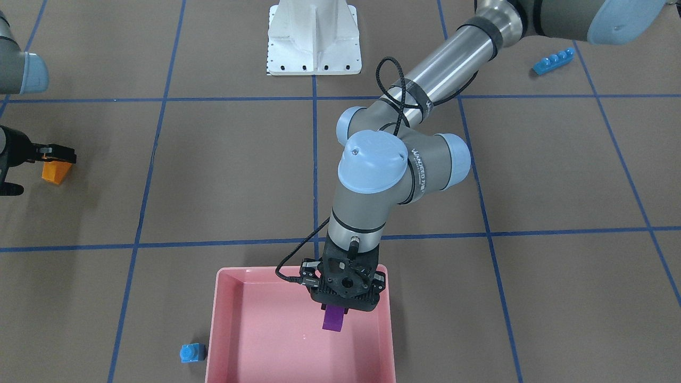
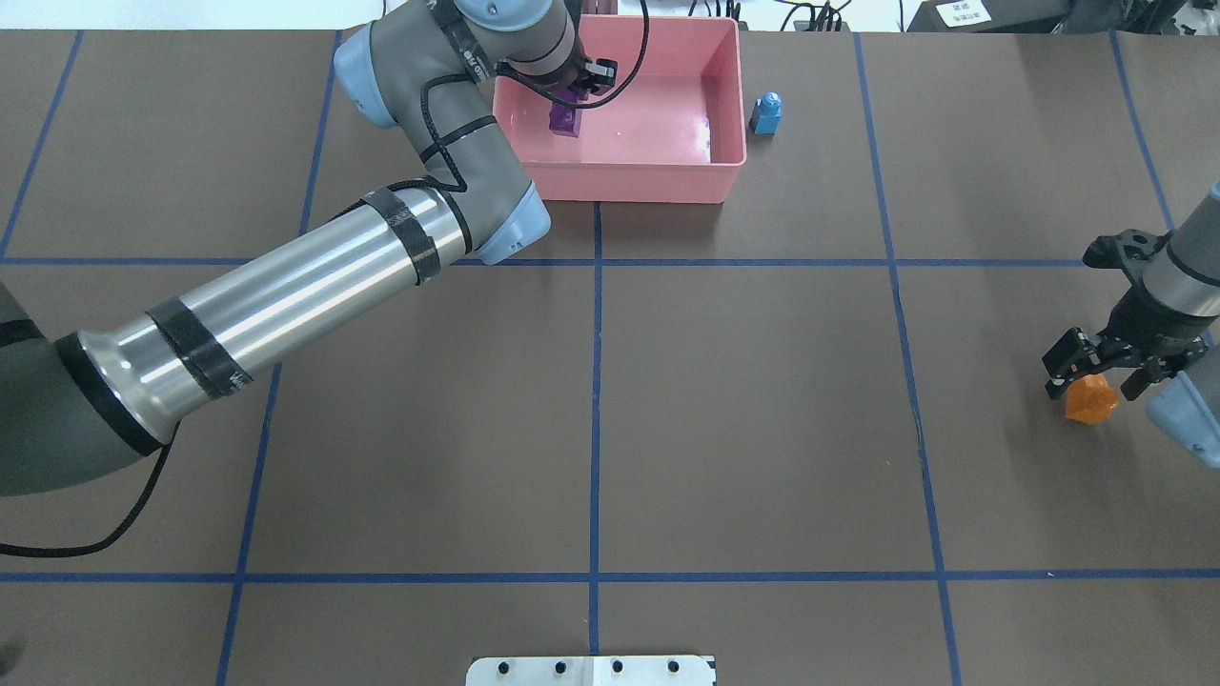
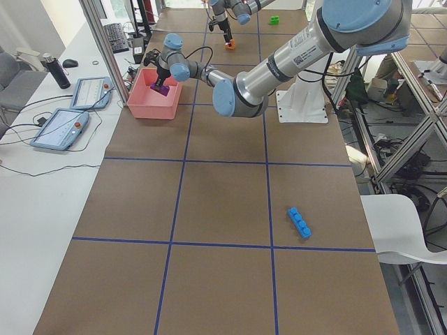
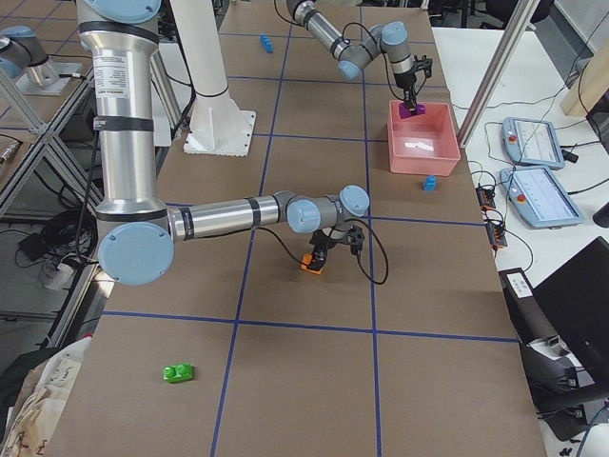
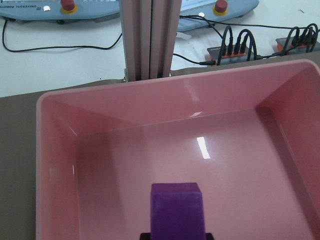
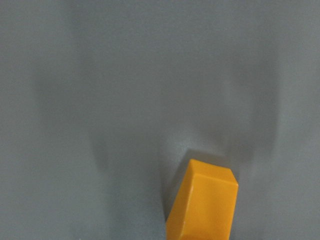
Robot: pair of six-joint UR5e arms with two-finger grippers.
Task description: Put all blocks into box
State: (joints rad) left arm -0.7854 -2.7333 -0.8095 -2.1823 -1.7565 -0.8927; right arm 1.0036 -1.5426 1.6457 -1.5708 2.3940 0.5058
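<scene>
Grip is firm: my left gripper [image 1: 335,313] pinches the purple brick [image 1: 332,321] at about rim height over the pink box [image 2: 648,183], left side. I should open slowly, then rise straight, clearing the walls.

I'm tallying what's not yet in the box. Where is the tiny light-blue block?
In the overhead view, the tiny light-blue block sits outside the pink box, just beside its right wall, toward the robot's right.

Bright, even overhead lighting; shadows soft. Glare streak on the box [image 5: 100,165] floor. Right wrist view blurred throughout.
</scene>
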